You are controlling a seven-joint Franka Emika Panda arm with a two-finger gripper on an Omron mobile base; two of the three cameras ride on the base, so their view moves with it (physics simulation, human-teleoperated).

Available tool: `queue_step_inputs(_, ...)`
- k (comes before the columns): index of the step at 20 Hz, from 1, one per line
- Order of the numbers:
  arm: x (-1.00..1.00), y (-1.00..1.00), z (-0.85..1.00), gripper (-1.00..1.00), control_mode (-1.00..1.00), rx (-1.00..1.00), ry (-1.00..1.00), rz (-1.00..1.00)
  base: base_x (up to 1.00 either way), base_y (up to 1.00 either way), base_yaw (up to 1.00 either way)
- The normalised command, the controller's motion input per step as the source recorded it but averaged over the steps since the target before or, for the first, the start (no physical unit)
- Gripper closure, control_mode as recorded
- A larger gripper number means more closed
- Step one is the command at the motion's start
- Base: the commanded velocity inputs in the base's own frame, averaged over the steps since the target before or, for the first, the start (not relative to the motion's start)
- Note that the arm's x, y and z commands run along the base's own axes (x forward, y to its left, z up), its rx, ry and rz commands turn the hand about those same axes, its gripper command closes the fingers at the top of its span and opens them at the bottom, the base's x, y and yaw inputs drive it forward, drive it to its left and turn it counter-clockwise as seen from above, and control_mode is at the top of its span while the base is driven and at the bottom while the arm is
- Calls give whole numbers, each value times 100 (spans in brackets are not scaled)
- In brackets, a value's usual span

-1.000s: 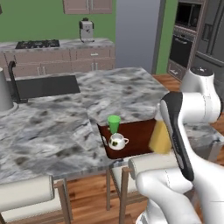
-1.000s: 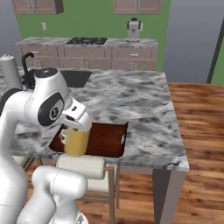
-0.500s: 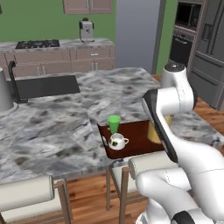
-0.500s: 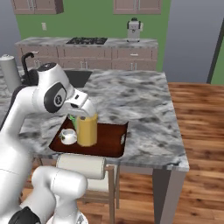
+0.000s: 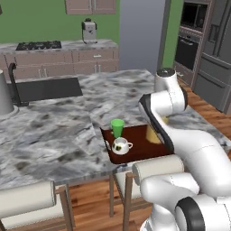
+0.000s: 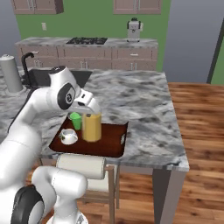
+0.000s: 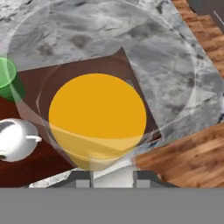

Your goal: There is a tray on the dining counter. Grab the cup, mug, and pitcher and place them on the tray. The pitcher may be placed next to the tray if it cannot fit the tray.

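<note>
The yellow-orange pitcher (image 6: 92,127) stands upright over the right half of the dark reddish-brown tray (image 6: 114,145) near the front edge of the marbled dining counter (image 6: 144,105). My gripper (image 6: 89,110) comes down on the pitcher's top rim and is shut on it. The green cup (image 6: 75,120) and the white mug (image 6: 68,136) stand on the tray's left half, close beside the pitcher. From the left base, my arm hides most of the pitcher (image 5: 153,135); the cup (image 5: 117,127) and mug (image 5: 121,145) show. The hand view looks down into the pitcher (image 7: 97,116), with cup (image 7: 6,78) and mug (image 7: 17,140) at the left.
Two cushioned stools (image 5: 157,167) (image 6: 81,166) stand against the counter's front edge, one right under the tray, the other well to the left. A dark sink (image 5: 45,88) and a grey canister (image 6: 11,74) are far to the left. The counter's right end drops off to wooden floor (image 6: 197,131).
My arm carried the pitcher from over the counter's front edge forward over the tray, next to the cup and mug. Cup, mug and tray stayed put.
</note>
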Motion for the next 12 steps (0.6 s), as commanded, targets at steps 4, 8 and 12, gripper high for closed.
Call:
queue_step_inputs(4,68,0,-52,100,-100,-4,0,0,0,0,0)
queue_step_inputs(8,43,0,-58,100,-100,-4,0,0,0,0,0)
queue_step_inputs(12,38,0,-35,100,-100,0,0,0,0,0,0)
